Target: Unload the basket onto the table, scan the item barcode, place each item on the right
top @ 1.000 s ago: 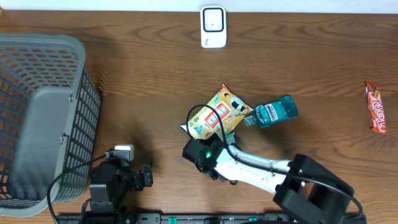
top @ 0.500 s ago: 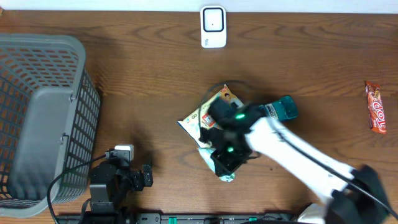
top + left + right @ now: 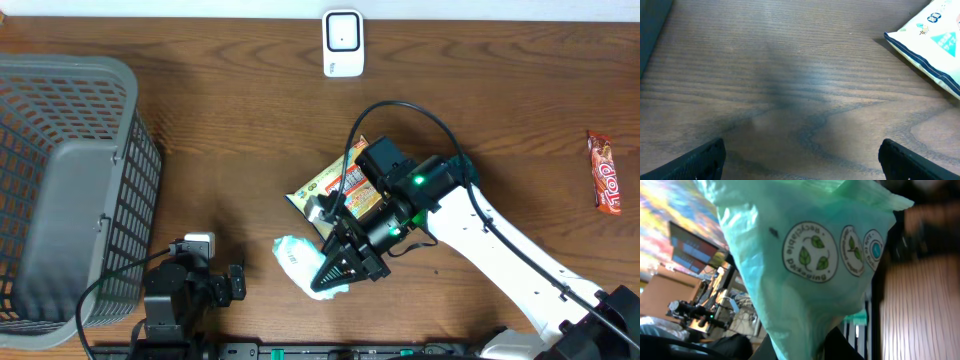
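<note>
Overhead view, left to right.

- Grey mesh basket fills the left edge of the frame and stands on the wooden table.
- Left gripper sits low at bottom left, just right of the basket's lower corner. In its wrist view the two fingertips show only at the bottom corners of the frame, spread wide, with bare wood grain between them. Nothing is held.
- White bag corner with blue print lies flat on the table at the upper right of the left wrist view. Cannot tell which bag it belongs to.
- Pale green packet is lower centre, right of the left arm. One end is pinched by the right gripper, whose jaws are pressed nearly together on it. The right wrist view is filled by the packet's green film, which shows round leaf logos and "recyclable packaging" print.
- Yellow snack bag lies just above the gripper, partly under the right arm.
- White scanner stands at top centre, well apart from the held packet.
- Right arm runs from the bottom right corner up towards centre, with a black cable looping above it.
- Red candy bar lies at the far right edge, alone.
</note>
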